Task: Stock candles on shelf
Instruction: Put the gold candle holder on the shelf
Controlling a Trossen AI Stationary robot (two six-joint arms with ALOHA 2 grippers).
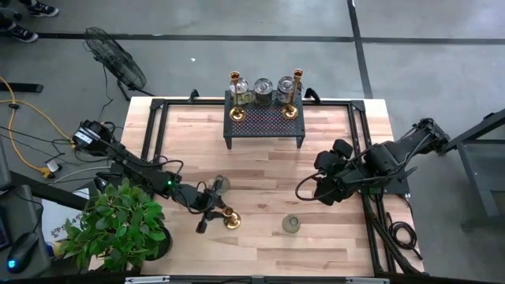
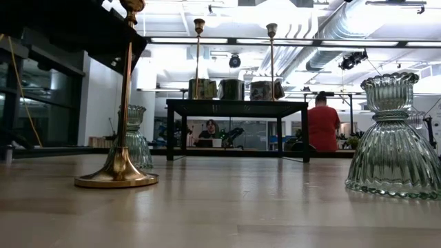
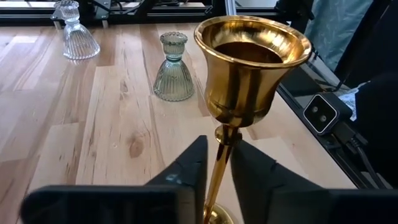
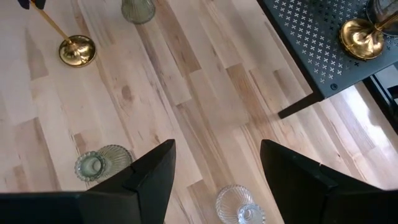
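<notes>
A tall brass candlestick (image 1: pixel 229 218) stands near the table's front, left of centre, with my left gripper (image 1: pixel 210 207) shut on its stem. Its wide cup (image 3: pixel 252 59) rises above my fingers. A grey ribbed glass holder (image 1: pixel 222 184) sits just beyond it and a greenish one (image 1: pixel 291 224) to its right. A clear glass holder (image 4: pixel 239 205) rests on the table below my right gripper (image 4: pixel 214 168). That gripper hangs open over the table's right part, holding nothing. The black mesh shelf (image 1: pixel 264 125) at the far edge carries two brass candlesticks (image 1: pixel 235 95) and several jar candles (image 1: pixel 263 88). My left gripper pinches the candlestick's thin stem (image 3: pixel 221 144) between its two fingers (image 3: pixel 186 169), just below the cup. The fingers come nearly level from the table's left and lie across the stem. The candlestick stands about upright with its round base (image 2: pixel 117 179) on the table.
A potted plant (image 1: pixel 118 229) fills the near left corner, close in front of my left arm. Black frame rails (image 1: pixel 154 134) run along the table's edges. Bare wood (image 1: pixel 260 170) lies between the shelf and the glass holder just beyond the candlestick. A person in red (image 2: pixel 321 121) stands in the room beyond.
</notes>
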